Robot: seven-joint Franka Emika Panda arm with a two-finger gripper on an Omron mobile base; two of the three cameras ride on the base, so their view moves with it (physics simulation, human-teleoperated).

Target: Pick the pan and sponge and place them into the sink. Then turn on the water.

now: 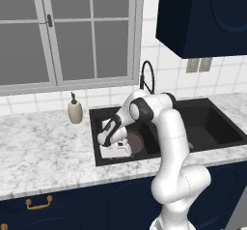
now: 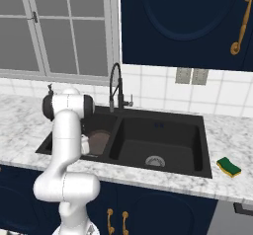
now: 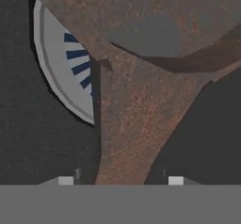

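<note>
Gripper [image 1: 116,144] hung low in the left basin of the sink [image 1: 202,149], reaching down over the pan [image 1: 136,142]. From the hand camera, the two fingertips sat on either side of the pan's handle [image 3: 127,138], with a sliver of gap on each flank; whether the pads touched it, I could not tell. Could not tell either if the jaws were parting or pinching.

Pan [image 2: 99,141] lay in the left basin, its bowl toward 12 o'clock in the hand view, partly covering the grey drain [image 3: 61,68] at about 10 o'clock. Judged the pan leg of the job done or as good as done, pending release.

Sponge [image 2: 228,166] sat on the worktop [image 2: 232,135], just off the sink's right front corner, at about 4 o'clock from the right basin, well apart from the arm. Not yet moved.

Faucet [image 2: 116,88] stood behind the divider between the basins; no stream of water seen. Left to do: let go of the pan, fetch the sponge, drop it in the sink, start the water.
</note>
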